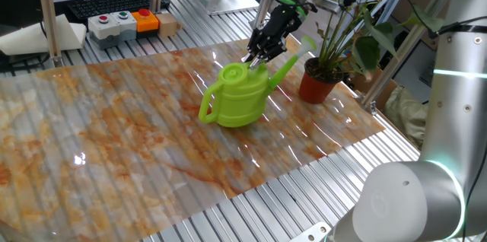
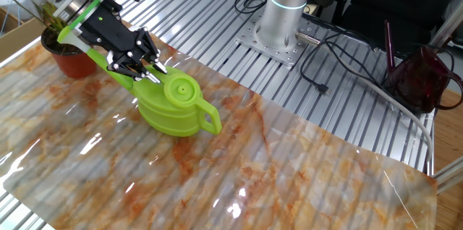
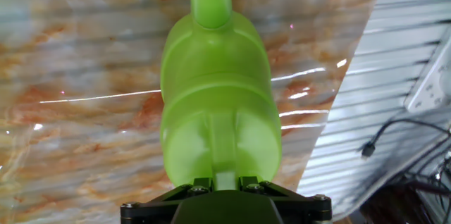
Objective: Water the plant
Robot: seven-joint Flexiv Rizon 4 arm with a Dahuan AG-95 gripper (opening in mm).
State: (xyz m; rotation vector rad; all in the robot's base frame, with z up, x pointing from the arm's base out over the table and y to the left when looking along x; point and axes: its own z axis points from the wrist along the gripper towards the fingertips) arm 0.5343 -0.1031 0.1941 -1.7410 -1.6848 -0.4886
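Observation:
The lime-green watering can [image 1: 236, 97] rests on the marbled mat, with its spout [image 1: 285, 67] aimed at the plant. The plant [image 1: 358, 21] has long stems and dark leaves and stands in a terracotta-red pot [image 1: 318, 84] at the mat's far right edge. My gripper [image 1: 257, 53] reaches down onto the top of the can [image 2: 173, 107]. In the hand view its black fingers [image 3: 201, 182] straddle the can's green handle strip [image 3: 224, 146], shut on it. From the other side, the gripper [image 2: 141, 71] sits between the can and the pot [image 2: 69, 60].
A button box [image 1: 122, 23] and a keyboard [image 1: 106, 2] lie behind the mat. The arm's base [image 2: 282, 13] stands on the slatted table with cables and a dark red watering can nearby. A white robot body [image 1: 449, 120] fills the right foreground.

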